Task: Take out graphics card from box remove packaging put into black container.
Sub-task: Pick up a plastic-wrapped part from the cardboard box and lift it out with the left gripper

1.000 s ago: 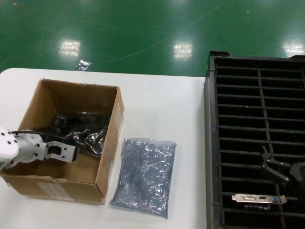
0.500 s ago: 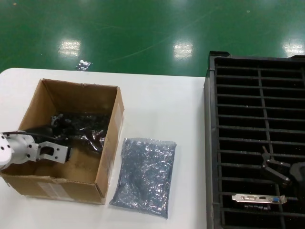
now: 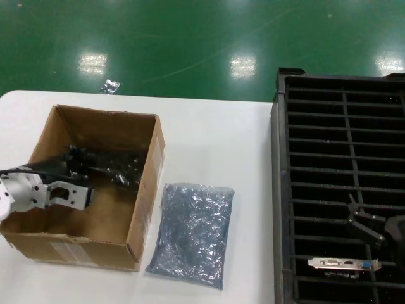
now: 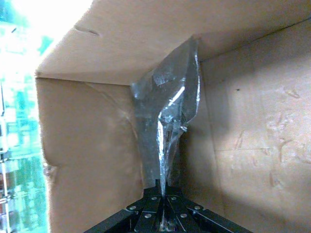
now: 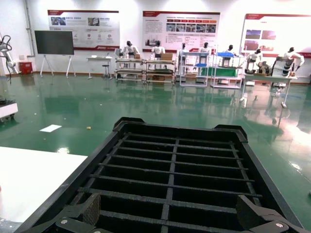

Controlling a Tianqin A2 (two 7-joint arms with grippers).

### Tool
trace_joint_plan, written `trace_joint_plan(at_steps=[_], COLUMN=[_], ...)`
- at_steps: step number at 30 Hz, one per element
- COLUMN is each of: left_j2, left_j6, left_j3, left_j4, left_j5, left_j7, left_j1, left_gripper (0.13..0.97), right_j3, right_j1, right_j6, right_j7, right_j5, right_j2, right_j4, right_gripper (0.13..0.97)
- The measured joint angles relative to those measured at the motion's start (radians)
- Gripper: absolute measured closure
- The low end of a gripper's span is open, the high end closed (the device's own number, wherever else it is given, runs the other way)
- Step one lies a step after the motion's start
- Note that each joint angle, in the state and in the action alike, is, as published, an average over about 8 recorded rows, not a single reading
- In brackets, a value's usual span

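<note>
Currently, head view: left arm reaches in over the near-left wall of the box (image 3: 142,209), its left claw (image 3: 74,158) low inside, pinched on a dark crinkly packaging (image 3: 117,170) bag lying on the box floor. Compared with a second ago the arm has pulled back toward the box's left edge and the bagged bundle's near edge has shifted farther back. Right claw (image 3: 367,221) hangs over the near part of the black container (image 3: 342,126), fingers spread apart, holding nothing. One graphics card (image 3: 343,263) sits upright in a near slot of the container, silver bracket with blue port facing up, just below the right claw; both unchanged from earlier frames. A second, flat grey-silver bag (image 3: 193,234) lies on the white bench (image 3: 215,139) just beside the box's right wall. Green glossy floor (image 3: 190,38) beyond the bench, with a small foil scrap on it.

Left wrist view: claw (image 4: 162,206) fingers closed tight on the edge of the translucent packaging (image 4: 167,111), which rises crumpled toward a corner of the tan box (image 4: 87,145).

Right wrist view: spread fingertips (image 5: 92,209) frame the ribbed black container (image 5: 175,170); behind it a hall with green floor, wall posters and other robots at benches.
</note>
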Motion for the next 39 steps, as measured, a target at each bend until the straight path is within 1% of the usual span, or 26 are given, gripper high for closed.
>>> trace_joint_plan(at_steps=[3, 6, 9, 12, 15, 17, 20, 23, 27, 29, 32, 35, 39], left_j2=[-0.018, -0.040, -0.064, -0.090, -0.119, -0.140, -0.175, -0.213, -0.263, -0.287, -0.317, -0.339, -0.351], left_j6=[-0.008, -0.020, -0.033, -0.044, -0.044, -0.035, -0.009, 0.021, 0.051, 0.062, 0.073, 0.079, 0.082], left_j3=[-0.005, -0.014, -0.032, -0.059, -0.094, -0.122, -0.171, -0.228, -0.301, -0.332, -0.369, -0.391, -0.403], left_j4=[-0.054, -0.117, -0.189, -0.269, -0.359, -0.426, -0.536, -0.654, -0.799, -0.864, -0.944, -1.008, -1.062], left_j5=[0.013, 0.032, 0.058, 0.092, 0.130, 0.153, 0.178, 0.188, 0.170, 0.146, 0.103, 0.063, 0.033], left_j7=[-0.025, -0.055, -0.093, -0.142, -0.202, -0.250, -0.331, -0.417, -0.511, -0.546, -0.583, -0.606, -0.623], left_j1=[0.019, 0.040, 0.063, 0.089, 0.127, 0.160, 0.221, 0.290, 0.383, 0.426, 0.484, 0.532, 0.572], left_gripper=[0.950, 0.952, 0.955, 0.958, 0.958, 0.958, 0.958, 0.958, 0.958, 0.958, 0.958, 0.958, 0.958], right_j3=[0.000, 0.000, 0.000, 0.000, 0.000, 0.000, 0.000, 0.000, 0.000, 0.000, 0.000, 0.000, 0.000], right_j1=[0.000, 0.000, 0.000, 0.000, 0.000, 0.000, 0.000, 0.000, 0.000, 0.000, 0.000, 0.000, 0.000], right_j6=[0.000, 0.000, 0.000, 0.000, 0.000, 0.000, 0.000, 0.000, 0.000, 0.000, 0.000, 0.000, 0.000], right_j7=[0.000, 0.000, 0.000, 0.000, 0.000, 0.000, 0.000, 0.000, 0.000, 0.000, 0.000, 0.000, 0.000], right_j5=[0.000, 0.000, 0.000, 0.000, 0.000, 0.000, 0.000, 0.000, 0.000, 0.000, 0.000, 0.000, 0.000], right_j2=[0.000, 0.000, 0.000, 0.000, 0.000, 0.000, 0.000, 0.000, 0.000, 0.000, 0.000, 0.000, 0.000], right_j4=[0.000, 0.000, 0.000, 0.000, 0.000, 0.000, 0.000, 0.000, 0.000, 0.000, 0.000, 0.000, 0.000], right_gripper=[0.129, 0.129, 0.129, 0.129, 0.129, 0.129, 0.129, 0.129, 0.129, 0.129, 0.129, 0.129, 0.129])
